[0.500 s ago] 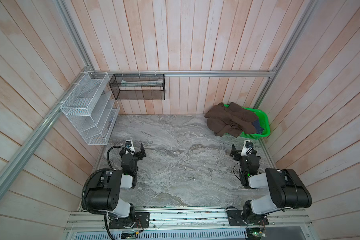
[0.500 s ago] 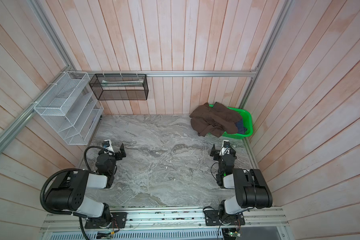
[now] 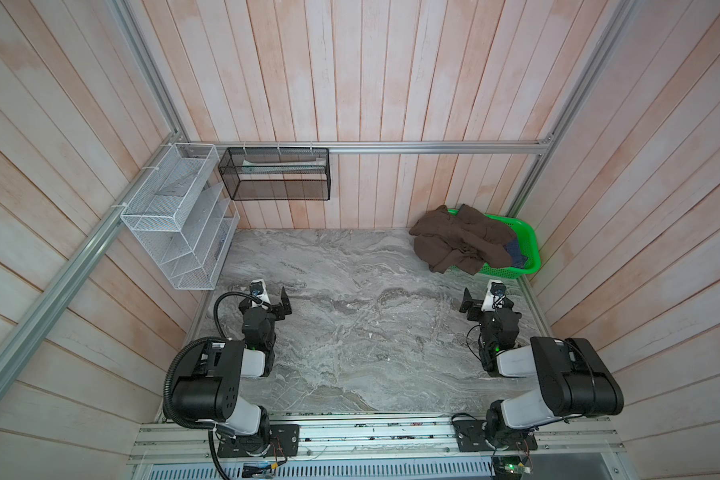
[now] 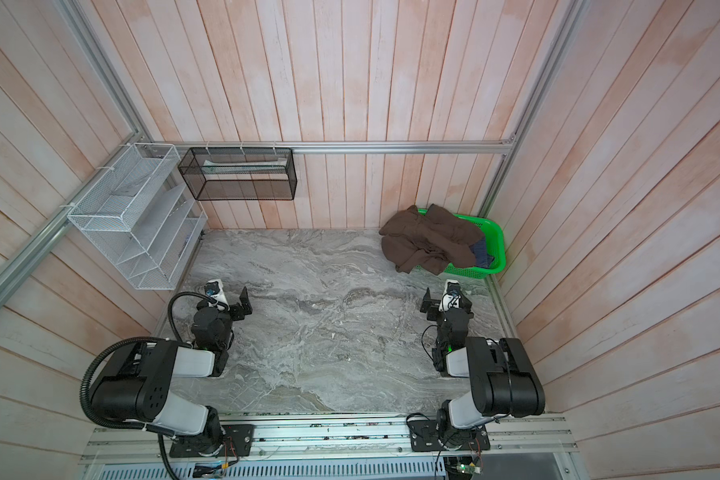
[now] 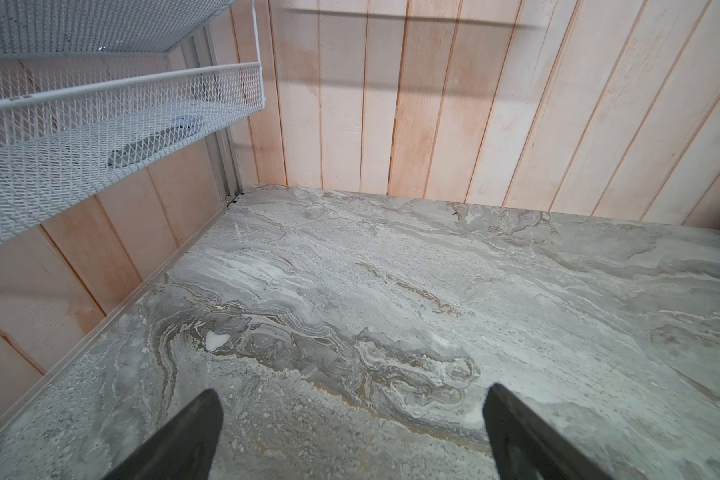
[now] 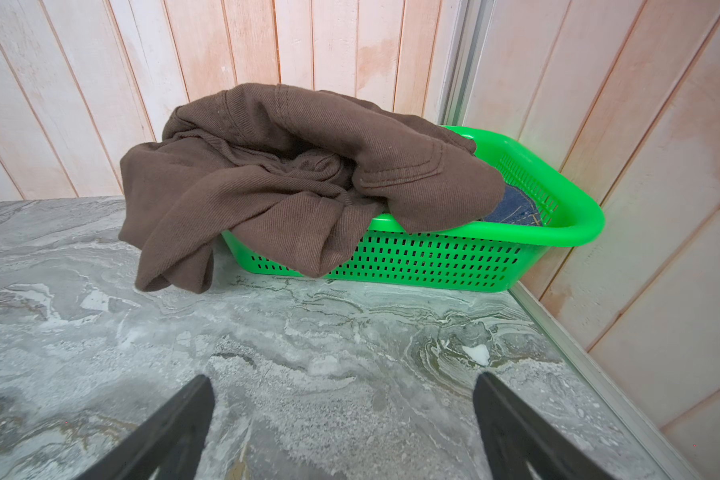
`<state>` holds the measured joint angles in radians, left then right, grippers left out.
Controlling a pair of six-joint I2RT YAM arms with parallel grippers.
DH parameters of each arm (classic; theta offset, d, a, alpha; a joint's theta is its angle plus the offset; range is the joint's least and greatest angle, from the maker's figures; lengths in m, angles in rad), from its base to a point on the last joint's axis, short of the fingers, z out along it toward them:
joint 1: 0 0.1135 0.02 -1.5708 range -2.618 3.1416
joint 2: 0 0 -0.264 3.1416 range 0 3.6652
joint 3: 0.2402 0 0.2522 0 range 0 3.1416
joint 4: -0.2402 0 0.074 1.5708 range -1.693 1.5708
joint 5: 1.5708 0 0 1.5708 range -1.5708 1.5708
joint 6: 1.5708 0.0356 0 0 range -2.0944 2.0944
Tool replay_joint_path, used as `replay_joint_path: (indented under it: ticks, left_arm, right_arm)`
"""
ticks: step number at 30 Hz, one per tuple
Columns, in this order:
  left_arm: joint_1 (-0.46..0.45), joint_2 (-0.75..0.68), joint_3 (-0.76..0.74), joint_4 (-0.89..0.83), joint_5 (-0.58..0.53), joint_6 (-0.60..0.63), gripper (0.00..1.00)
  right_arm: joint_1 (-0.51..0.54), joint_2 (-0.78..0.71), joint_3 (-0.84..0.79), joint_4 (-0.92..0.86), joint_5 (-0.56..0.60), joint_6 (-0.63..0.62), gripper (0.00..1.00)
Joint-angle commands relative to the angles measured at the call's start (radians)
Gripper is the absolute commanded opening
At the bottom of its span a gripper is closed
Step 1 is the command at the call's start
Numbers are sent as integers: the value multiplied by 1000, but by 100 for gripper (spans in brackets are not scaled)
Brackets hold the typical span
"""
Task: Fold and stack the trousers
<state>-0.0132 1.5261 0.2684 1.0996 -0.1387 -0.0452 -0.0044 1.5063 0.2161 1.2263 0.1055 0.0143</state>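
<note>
- Left gripper (image 5: 352,392): jaws wide apart, nothing between them, over bare table (image 5: 391,270), near-left side.
- Right gripper (image 6: 342,378): jaws wide apart, empty, near-right side, facing the basket (image 6: 433,257).
- Trousers (image 6: 292,178): crumpled brown heap in the green basket, far-right corner; one part hangs over the rim down to the table.
- Jeans (image 6: 516,208): blue patch under the trousers, inside the basket.
- Both grippers well apart from the trousers.
</note>
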Motion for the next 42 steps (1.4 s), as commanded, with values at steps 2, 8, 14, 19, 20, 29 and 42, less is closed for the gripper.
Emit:
replay_joint_path:
  ticks: [2, 8, 14, 19, 20, 29, 42]
  left_arm:
    - [1, 13, 11, 23, 1, 13, 100]
    - [0, 14, 11, 23, 1, 13, 100]
    - [1, 13, 13, 22, 1, 13, 100]
    - [2, 13, 11, 23, 1, 13, 100]
    - [2, 13, 12, 22, 2, 13, 100]
    - [-70, -165, 198, -410, -164, 18, 94]
    - [-248, -116, 819, -1326, -15, -231, 88]
  right_arm:
    - [4, 8, 14, 0, -9, -8, 98]
    - [-8, 5, -8, 38, 146, 73, 98]
    - [4, 11, 19, -4, 36, 9, 98]
    - [1, 12, 22, -8, 31, 8, 98]
    - [2, 12, 22, -10, 30, 9, 98]
    - [24, -224, 140, -350, 147, 67, 94]
    - [-39, 41, 1137, -1449, -9, 404, 90]
